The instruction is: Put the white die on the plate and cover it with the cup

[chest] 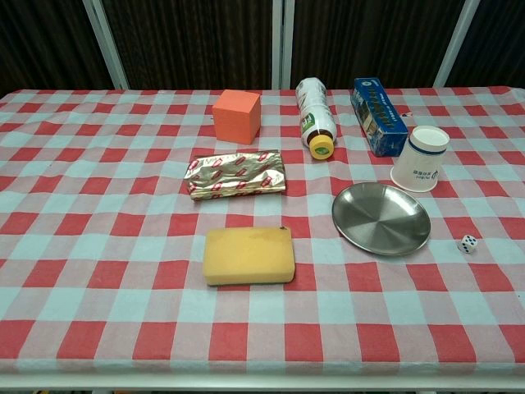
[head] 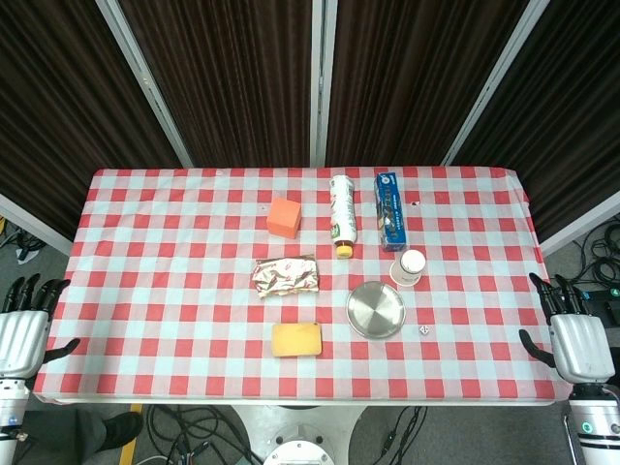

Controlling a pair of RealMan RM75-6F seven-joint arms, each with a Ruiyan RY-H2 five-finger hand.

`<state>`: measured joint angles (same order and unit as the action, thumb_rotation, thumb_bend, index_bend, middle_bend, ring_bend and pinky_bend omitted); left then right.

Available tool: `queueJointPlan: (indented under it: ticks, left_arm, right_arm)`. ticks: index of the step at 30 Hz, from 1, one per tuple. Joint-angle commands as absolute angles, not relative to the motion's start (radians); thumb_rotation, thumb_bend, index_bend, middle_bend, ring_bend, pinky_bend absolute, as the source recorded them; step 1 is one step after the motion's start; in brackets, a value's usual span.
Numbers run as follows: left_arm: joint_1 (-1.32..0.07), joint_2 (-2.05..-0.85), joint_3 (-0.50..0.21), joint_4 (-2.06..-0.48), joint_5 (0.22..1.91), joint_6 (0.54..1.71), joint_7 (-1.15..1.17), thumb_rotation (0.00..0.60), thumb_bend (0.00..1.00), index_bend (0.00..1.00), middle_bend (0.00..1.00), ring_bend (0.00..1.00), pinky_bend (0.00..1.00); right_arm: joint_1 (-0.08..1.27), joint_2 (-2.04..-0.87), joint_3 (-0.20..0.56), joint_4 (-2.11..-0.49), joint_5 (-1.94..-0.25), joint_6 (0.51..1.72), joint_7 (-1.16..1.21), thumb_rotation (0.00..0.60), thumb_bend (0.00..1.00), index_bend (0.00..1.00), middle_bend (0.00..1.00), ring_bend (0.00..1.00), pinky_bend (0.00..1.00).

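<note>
A small white die (head: pixel 423 331) (chest: pixel 467 244) lies on the checked cloth just right of the round metal plate (head: pixel 376 309) (chest: pixel 381 217). A white paper cup (head: pixel 408 268) (chest: pixel 420 158) stands upside down behind the plate's right side. My left hand (head: pixel 25 325) hangs open off the table's left edge, fingers spread and holding nothing. Off the right edge my right hand (head: pixel 570 329) is likewise open and holds nothing. Neither hand shows in the chest view.
A yellow sponge (head: pixel 296 340) (chest: pixel 248 255) lies near the front, a foil packet (head: pixel 286 276) (chest: pixel 236 173) behind it. Further back are an orange cube (head: pixel 284 217) (chest: pixel 236 116), a lying bottle (head: pixel 343 214) (chest: pixel 315 123) and a blue box (head: pixel 389 209) (chest: pixel 378 115).
</note>
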<state>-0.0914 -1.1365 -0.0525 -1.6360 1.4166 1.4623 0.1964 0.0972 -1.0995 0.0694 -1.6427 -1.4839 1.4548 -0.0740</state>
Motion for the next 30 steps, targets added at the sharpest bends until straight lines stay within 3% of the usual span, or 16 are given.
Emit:
queueJointPlan:
  ticks: [1, 11, 14, 18, 21, 30]
  left_arm:
    - [-0.09, -1.138, -0.052, -1.635, 1.416, 1.464, 0.196, 0.6, 0.0, 0.15, 0.16, 0.04, 0.0]
    - [-0.08, -1.145, -0.046, -1.626, 1.424, 1.475, 0.178, 0.6, 0.0, 0.15, 0.16, 0.04, 0.0]
    - [-0.082, -1.147, -0.045, -1.623, 1.427, 1.471, 0.176, 0.6, 0.0, 0.15, 0.16, 0.04, 0.0]
    - [-0.083, -1.149, -0.044, -1.619, 1.431, 1.469, 0.17, 0.6, 0.0, 0.15, 0.16, 0.04, 0.0]
    - [-0.082, -1.15, -0.044, -1.616, 1.429, 1.469, 0.166, 0.6, 0.0, 0.15, 0.16, 0.04, 0.0]
    - [-0.078, -1.148, -0.041, -1.619, 1.421, 1.462, 0.163, 0.6, 0.0, 0.15, 0.16, 0.04, 0.0]
  right_arm:
    - [0.097, -1.101, 0.065, -1.64, -1.492, 1.454, -0.063, 0.6, 0.21, 0.05, 0.18, 0.05, 0.14]
    - [0.111, -1.105, 0.053, -1.633, -1.529, 1.44, -0.055, 0.6, 0.21, 0.08, 0.24, 0.11, 0.19]
    - [0.141, -1.109, 0.051, -1.633, -1.538, 1.394, -0.075, 0.6, 0.21, 0.12, 0.34, 0.23, 0.28]
    - [0.202, -1.121, 0.053, -1.627, -1.522, 1.287, -0.105, 0.6, 0.21, 0.17, 0.59, 0.54, 0.6]
    - [0.258, -1.141, 0.054, -1.61, -1.504, 1.188, -0.132, 0.6, 0.21, 0.21, 0.72, 0.67, 0.71]
    - [0.394, -1.226, 0.033, -1.517, -1.458, 0.942, -0.214, 0.6, 0.22, 0.33, 0.89, 0.84, 0.87]
